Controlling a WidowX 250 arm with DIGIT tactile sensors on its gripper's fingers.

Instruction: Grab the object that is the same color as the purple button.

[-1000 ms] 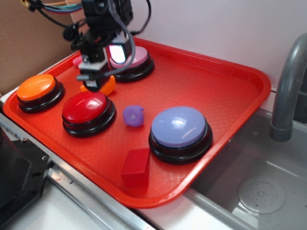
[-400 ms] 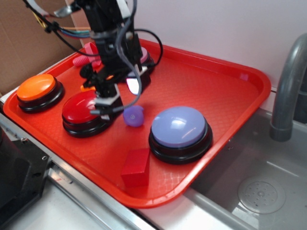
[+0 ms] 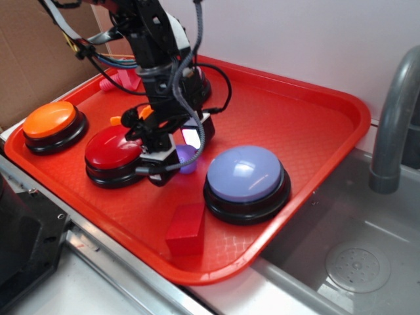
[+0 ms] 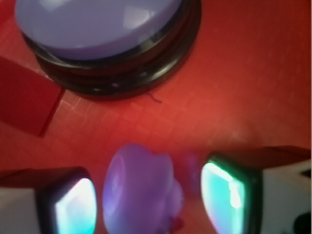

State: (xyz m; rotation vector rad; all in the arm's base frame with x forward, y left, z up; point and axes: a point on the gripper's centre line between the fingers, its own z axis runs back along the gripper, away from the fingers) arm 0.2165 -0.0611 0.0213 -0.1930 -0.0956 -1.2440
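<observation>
Straddling the purple toy (image 4: 139,190) right now: the gripper (image 4: 146,200) is sitting low over the red tray (image 3: 282,111), fingers spread, one glowing pad (image 4: 73,207) on each side of the toy. Wrist view is showing a gap on both sides, wider on the right, so the jaws are released and nothing is being gripped yet. In the exterior view the toy (image 3: 186,157) is partly hiding behind the gripper (image 3: 172,156); much of the purple is showing. It is lying on the tray floor between the red button (image 3: 111,149) and the purple button (image 3: 245,174), just beside the purple one but not touching it. Red block (image 3: 186,228) is sitting near the tray's front edge, apart from the toy. Orange button (image 3: 49,120) is sitting at the left end, and the pink button (image 3: 199,82) at the back is largely being blocked by the arm (image 3: 154,52). Wrist image is blurry, so the toy's fine details are not readable.
</observation>
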